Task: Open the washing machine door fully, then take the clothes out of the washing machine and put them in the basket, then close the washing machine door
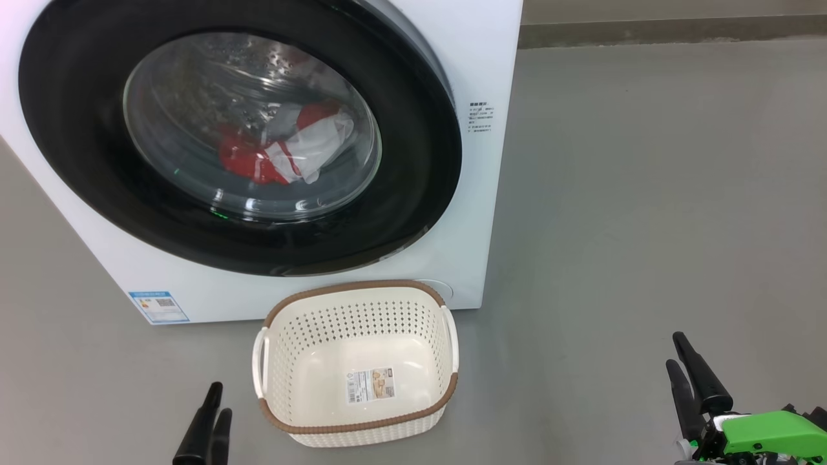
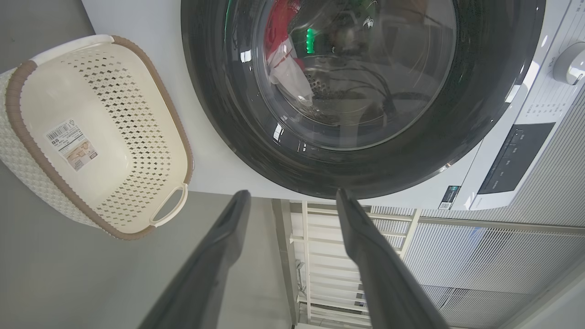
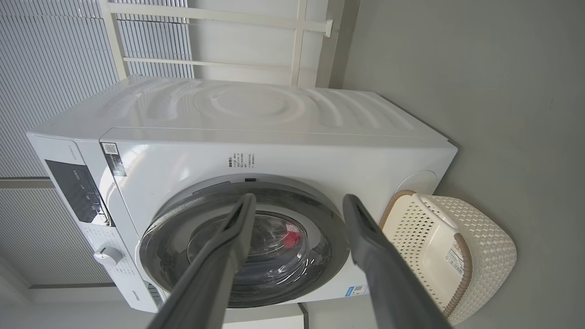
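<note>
A white washer [image 1: 481, 213] is standing on a grey floor [image 1: 646, 194], taking up the upper left of the head view. Its round door [image 1: 77, 129], black-rimmed with a bulging glass window, is lying against the washer's front and covering the drum; whether it is latched cannot be told.

A cream basket [image 1: 362, 323] with a brown rim is sitting on the floor just in front of the washer's lower right corner, below the door. It is standing upright and holding only a label [image 1: 370, 385] stuck to its bottom.

The clothes [image 1: 284, 152], red and white, are lying bunched inside the drum, showing through the glass low in the window.

The left gripper [image 1: 218, 403] is hovering at the lower left, just left of the basket and apart from it. Its wrist view is showing the two dark fingers spread wide with nothing between them. The right gripper [image 1: 676, 351] is hovering at the lower right, well apart from the basket, fingers likewise spread wide and gripping nothing.

A small blue sticker [image 1: 158, 307] is sitting on the washer's lower left corner.
</note>
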You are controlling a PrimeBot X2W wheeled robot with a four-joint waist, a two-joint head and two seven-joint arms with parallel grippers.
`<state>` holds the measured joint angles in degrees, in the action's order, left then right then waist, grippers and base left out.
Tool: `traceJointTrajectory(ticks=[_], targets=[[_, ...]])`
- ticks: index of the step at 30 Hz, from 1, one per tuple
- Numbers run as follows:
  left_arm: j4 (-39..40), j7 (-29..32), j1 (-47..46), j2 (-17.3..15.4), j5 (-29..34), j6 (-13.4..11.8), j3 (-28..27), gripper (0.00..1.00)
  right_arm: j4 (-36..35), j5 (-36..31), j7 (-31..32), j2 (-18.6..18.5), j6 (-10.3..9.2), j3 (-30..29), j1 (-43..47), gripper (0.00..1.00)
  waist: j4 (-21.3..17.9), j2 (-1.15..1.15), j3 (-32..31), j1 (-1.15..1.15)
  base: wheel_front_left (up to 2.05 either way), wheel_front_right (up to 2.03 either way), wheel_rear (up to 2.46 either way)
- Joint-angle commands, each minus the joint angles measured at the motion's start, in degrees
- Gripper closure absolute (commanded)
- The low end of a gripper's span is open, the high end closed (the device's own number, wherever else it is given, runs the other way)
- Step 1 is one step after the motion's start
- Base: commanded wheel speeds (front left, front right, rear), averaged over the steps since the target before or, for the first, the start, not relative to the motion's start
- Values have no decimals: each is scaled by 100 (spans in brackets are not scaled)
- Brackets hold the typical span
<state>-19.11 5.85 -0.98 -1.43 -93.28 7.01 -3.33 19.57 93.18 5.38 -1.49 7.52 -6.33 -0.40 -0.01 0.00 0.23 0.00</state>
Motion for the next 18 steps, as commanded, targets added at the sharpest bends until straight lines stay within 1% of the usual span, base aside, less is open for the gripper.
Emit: traceJointTrajectory(ticks=[1, 2, 6, 12, 18], targets=[[178, -96, -128, -70, 138, 6, 12, 0, -173, -96, -86, -76, 1, 39, -142, 0, 4, 0, -11, 13, 0, 0, 0], [186, -112, -123, -72, 178, 6, 14, 0, -175, -124, -102, -77, 1, 46, -133, 0, 5, 0, -16, 13, 0, 0, 0], [232, -179, -103, -81, 381, 7, 32, 0, -180, -301, -168, -86, 1, 67, -97, 0, 6, 0, -6, 1, 0, 0, 0], [279, -263, -88, -82, 707, 9, 44, 0, -183, -612, -250, -93, 1, 88, -71, 0, 5, 0, 0, 0, 0, 0, 0], [350, -363, -66, -82, 1261, 11, 54, 0, -183, -1014, -349, -100, 0, 159, -47, 0, 4, 0, 3, 0, 0, 0, 0]])
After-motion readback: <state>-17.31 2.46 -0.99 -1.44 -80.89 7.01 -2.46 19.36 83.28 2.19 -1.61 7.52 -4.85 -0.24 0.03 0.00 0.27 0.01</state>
